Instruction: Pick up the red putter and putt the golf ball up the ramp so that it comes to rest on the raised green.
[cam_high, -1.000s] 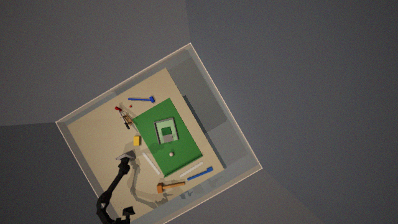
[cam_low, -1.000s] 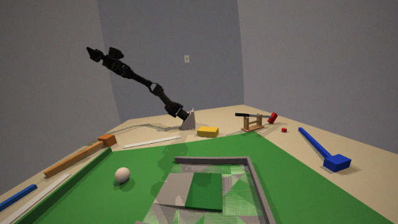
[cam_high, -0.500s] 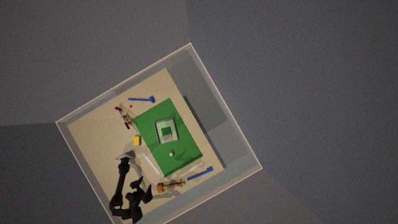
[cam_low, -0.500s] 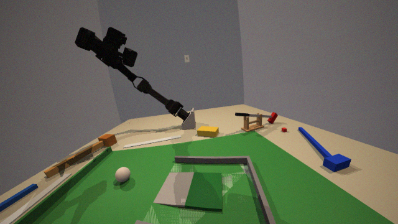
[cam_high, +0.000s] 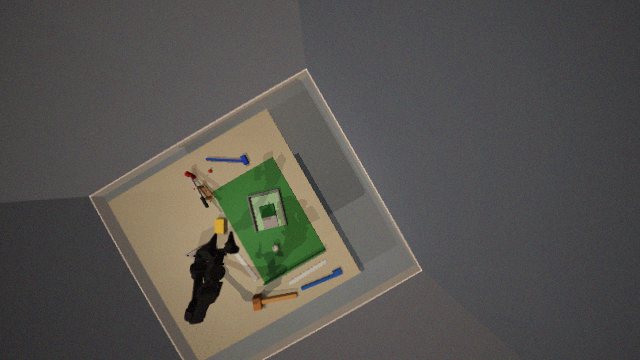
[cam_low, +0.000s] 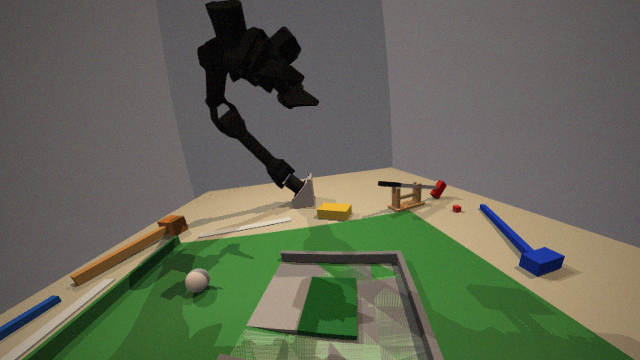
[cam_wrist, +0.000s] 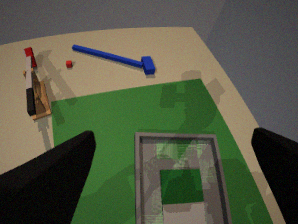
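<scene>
- My gripper (cam_wrist: 174, 137) hangs high above the table (cam_high: 150, 225), fingers spread wide apart with nothing between them.
- In the wrist view I look down past both fingers at the green mat (cam_wrist: 120, 136) and the grey-walled raised green (cam_wrist: 181, 185) in its middle.
- The red putter (cam_low: 412, 186) lies across a small wooden stand (cam_low: 402, 199) near the mat's far corner: red head off one end, black grip off the other. It is well apart from the gripper.
- A small red cube (cam_low: 456, 208) sits on the table just beside the putter's head.
- The golf ball (cam_low: 197, 280) rests on the mat, near the edge bordered by a low green rail, apart from the grey ramp (cam_low: 282, 300) that leads to the raised green.
- A blue putter (cam_low: 520, 240) lies flat on the table past the mat's side, beyond the red cube.
- An orange mallet-shaped club (cam_low: 125, 250) lies on the table near the ball's end of the mat.
- A yellow block (cam_low: 334, 211) sits just off the mat's edge, close to the arm's base (cam_low: 303, 194).
- A white strip (cam_low: 245, 227) lies between the orange club and the yellow block.
- A second white strip (cam_high: 307, 272) and a blue bar (cam_high: 321, 279) lie side by side along the mat's ball end in the top view.
</scene>
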